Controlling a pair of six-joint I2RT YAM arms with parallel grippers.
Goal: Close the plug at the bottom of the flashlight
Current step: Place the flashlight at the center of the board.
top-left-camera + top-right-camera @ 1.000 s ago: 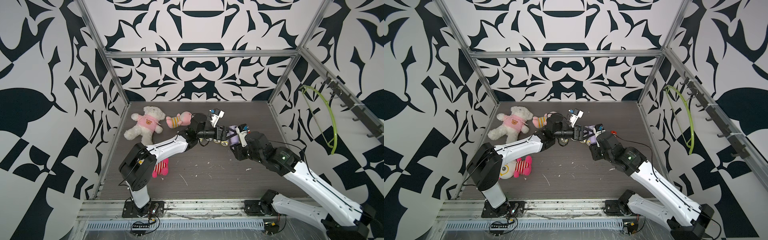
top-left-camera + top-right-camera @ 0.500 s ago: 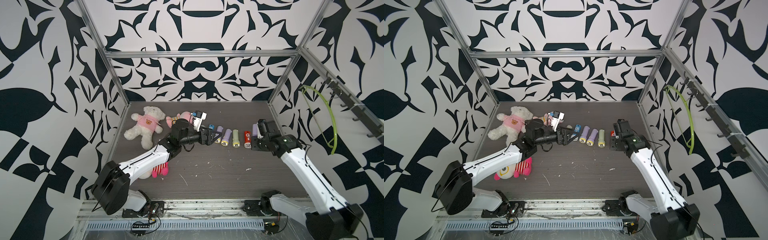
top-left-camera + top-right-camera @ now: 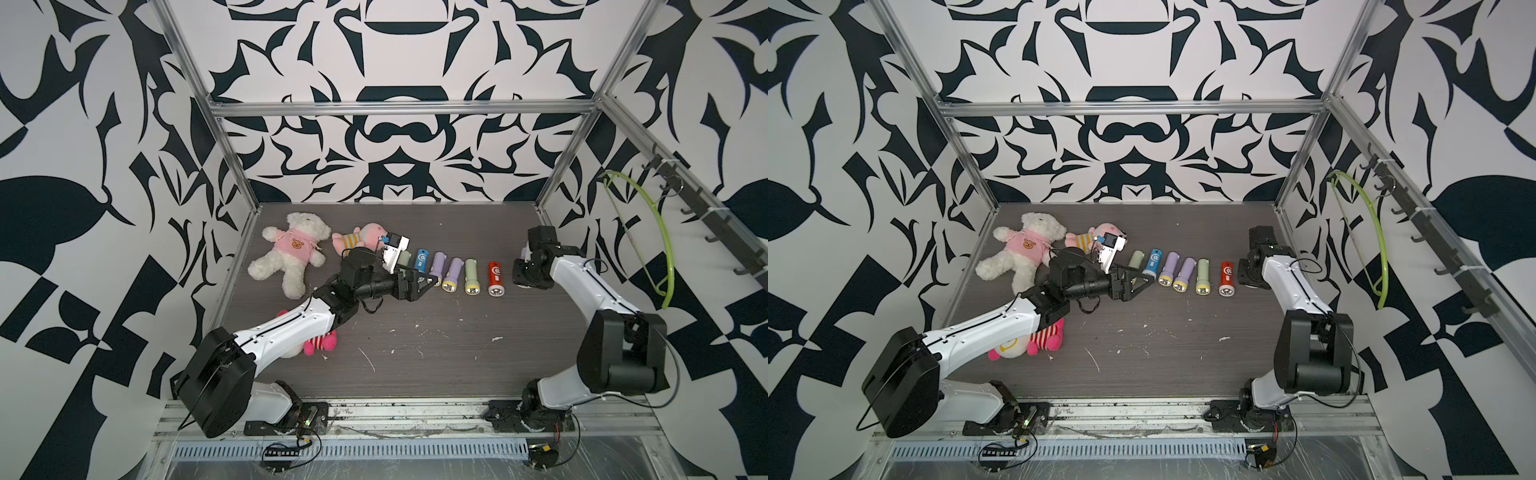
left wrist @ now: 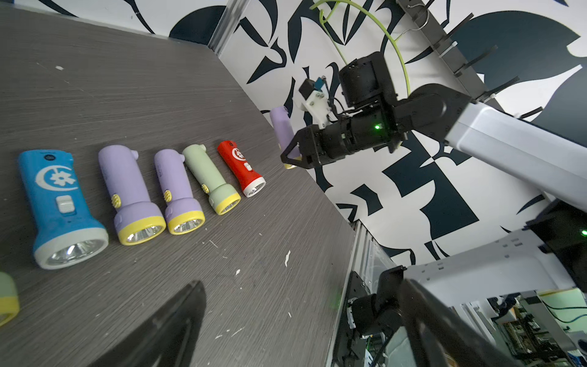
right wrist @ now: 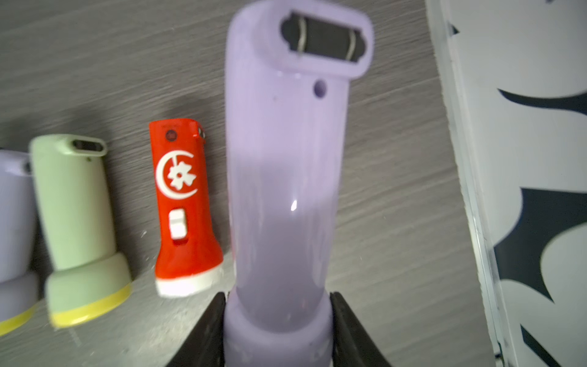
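Dark tabletop [image 3: 415,353], right fingers [image 5: 209,330] gripping lilac flashlight [image 5: 282,190], left fingers [image 4: 171,327] wide, both withdrawn from centre meeting.

Walls [image 3: 395,137] were all wild black-and-white swirls, tabletop [image 3: 436,357] a dark grey woodgrain flecked with white bits. The lilac flashlight [image 5: 282,190] was plain pastel; the red flashlight [image 5: 182,203] had a white crescent-and-flower logo and white rim — the green flashlight [image 5: 76,222] a yellow rim, the blue flashlight [image 4: 54,190] a grey one. Teddy [image 3: 291,249] was white in a pink hoodie.

Black-and-white patterned walls [image 3: 395,41], grey wood-grain floor [image 3: 457,357], aluminium frame [image 3: 399,107]
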